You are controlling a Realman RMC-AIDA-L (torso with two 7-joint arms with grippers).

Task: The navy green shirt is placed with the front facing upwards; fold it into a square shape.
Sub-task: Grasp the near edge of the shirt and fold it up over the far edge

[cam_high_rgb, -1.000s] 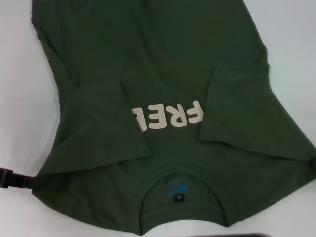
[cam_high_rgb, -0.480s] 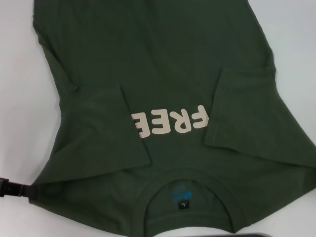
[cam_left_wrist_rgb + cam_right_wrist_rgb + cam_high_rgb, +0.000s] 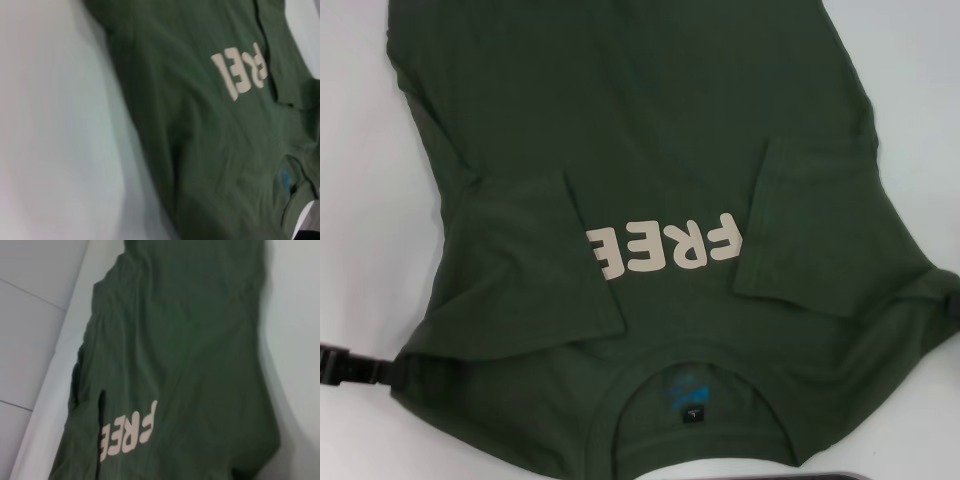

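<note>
The left gripper (image 3: 360, 370) is at the near left shoulder corner of the navy green shirt (image 3: 650, 130); only its dark body shows against the fabric edge, so its finger state cannot be told. The right gripper (image 3: 952, 305) is barely visible at the near right shoulder corner; its state likewise cannot be told. The shirt lies front up on the white table (image 3: 370, 200), collar (image 3: 690, 375) nearest the robot, cream lettering (image 3: 665, 250) readable upside down, both sleeves already folded inward over the chest. The step in hand appears to be the crosswise fold. To do it well, lift both shoulder corners level and together, carry them away toward the hem, and keep the sleeve folds flat.
</note>
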